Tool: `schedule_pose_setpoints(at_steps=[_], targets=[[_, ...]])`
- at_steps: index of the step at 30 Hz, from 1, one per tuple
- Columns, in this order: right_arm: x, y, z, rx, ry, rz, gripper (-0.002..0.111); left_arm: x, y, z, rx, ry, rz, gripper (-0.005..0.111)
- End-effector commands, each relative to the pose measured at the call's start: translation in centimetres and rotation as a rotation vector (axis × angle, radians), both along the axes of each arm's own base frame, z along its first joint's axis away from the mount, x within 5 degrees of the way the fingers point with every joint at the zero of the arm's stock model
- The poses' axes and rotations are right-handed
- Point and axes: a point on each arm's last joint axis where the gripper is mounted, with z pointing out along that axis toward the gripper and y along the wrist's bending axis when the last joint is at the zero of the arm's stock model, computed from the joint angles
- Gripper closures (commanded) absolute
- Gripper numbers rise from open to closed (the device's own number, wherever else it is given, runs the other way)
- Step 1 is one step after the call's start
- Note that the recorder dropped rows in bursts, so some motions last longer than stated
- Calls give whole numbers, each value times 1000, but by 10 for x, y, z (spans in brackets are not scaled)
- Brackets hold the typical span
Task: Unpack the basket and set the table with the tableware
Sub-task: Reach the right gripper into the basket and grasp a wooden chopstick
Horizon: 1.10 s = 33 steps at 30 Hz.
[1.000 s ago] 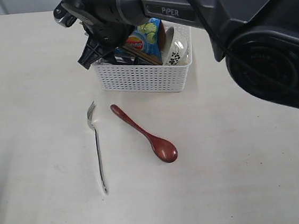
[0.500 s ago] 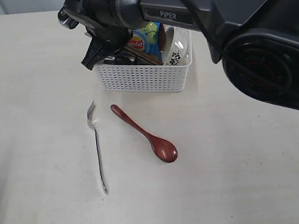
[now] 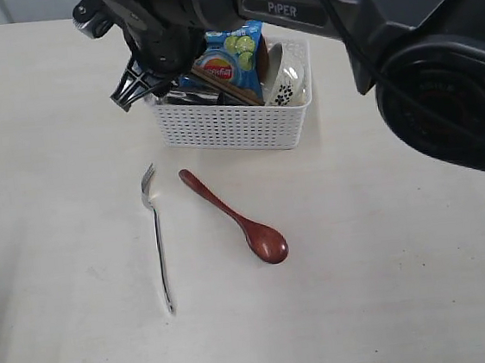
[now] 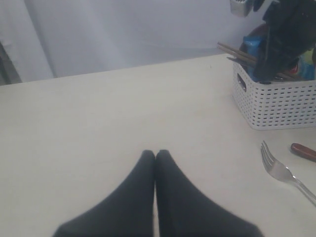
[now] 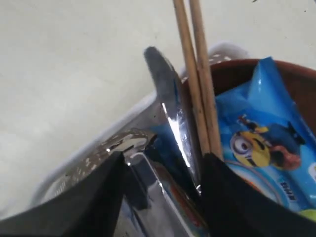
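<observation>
Snagging risk: right fingers (image 5: 84, 207) being held spread astride knife (image 5: 170, 113) in basket (image 3: 237, 126); chopsticks (image 5: 195, 74), snack bag (image 5: 266, 143) being crowded alongside, possibly being dragged out too. Left fingers (image 4: 143, 197) being held clenched.

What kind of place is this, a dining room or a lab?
Probably a robot test bench, not a home: a robot arm at a basket, bare table, plain pale backdrop behind.

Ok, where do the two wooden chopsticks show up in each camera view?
Exterior view: the two wooden chopsticks slant inside the white perforated plastic basket.
Left wrist view: chopsticks jut past the basket's rim.
Right wrist view: close up, crossing the rim.
Shared landmark: the blue snack bag beside them.
</observation>
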Motion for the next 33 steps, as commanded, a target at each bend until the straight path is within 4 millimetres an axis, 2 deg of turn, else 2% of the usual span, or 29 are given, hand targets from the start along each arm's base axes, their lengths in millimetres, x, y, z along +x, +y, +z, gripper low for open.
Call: schedule_pose_setpoints(at_steps=[1,6,17,19,24,30,33], targets=[[6,-3,-8,-61,-30,26,62,0,0,1,-3,-6,2,107],[11,-7,-13,-137,-73,24,62,0,0,1,-9,-5,2,107],[12,-5,-34,-162,-51,36,62,0,0,1,-9,-5,2,107],[12,-5,-34,-162,-51,36,70,0,0,1,-9,-5,2,107],[12,-5,-33,-171,-52,48,109,0,0,1,-9,-5,2,107],[10,-6,-26,-175,-54,47,109,0,0,1,-9,-5,2,107],[10,-7,-17,-167,-63,42,109,0,0,1,-9,-5,2,107]])
